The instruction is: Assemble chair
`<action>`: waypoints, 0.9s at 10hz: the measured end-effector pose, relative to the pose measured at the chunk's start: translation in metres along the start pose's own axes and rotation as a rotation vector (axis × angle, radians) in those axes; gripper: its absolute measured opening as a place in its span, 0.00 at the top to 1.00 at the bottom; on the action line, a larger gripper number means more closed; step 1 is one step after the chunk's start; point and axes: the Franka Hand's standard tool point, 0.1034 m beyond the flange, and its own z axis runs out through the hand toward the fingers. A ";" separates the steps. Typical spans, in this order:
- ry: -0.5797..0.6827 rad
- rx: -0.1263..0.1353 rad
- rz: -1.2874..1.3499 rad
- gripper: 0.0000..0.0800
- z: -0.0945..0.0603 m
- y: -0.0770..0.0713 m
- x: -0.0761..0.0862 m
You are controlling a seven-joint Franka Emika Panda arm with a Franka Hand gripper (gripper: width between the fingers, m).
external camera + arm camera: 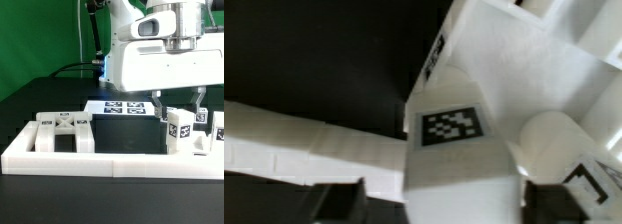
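A white blocky chair leg (180, 128) with a square tag stands upright by the border rail at the exterior view's right. My gripper (178, 103) hangs over it, one finger on each side, with a small gap to the leg on both sides, so it is open. In the wrist view the same leg (450, 130) runs between the dark fingers (349, 200) of my gripper (455, 208). A ladder-like chair frame (65, 130) lies at the exterior view's left. More white chair pieces (214, 130) stand just beyond the leg at the right edge.
The long low white border rail (100, 160) runs along the front, and also shows in the wrist view (295, 135). The marker board (125, 108) lies behind the parts. A second rounded white piece (558, 140) stands close beside the leg.
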 end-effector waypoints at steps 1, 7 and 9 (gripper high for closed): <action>0.000 0.000 0.005 0.64 0.000 0.000 0.000; 0.012 0.004 0.561 0.64 0.000 0.002 0.001; 0.010 -0.001 0.685 0.64 0.000 0.002 0.000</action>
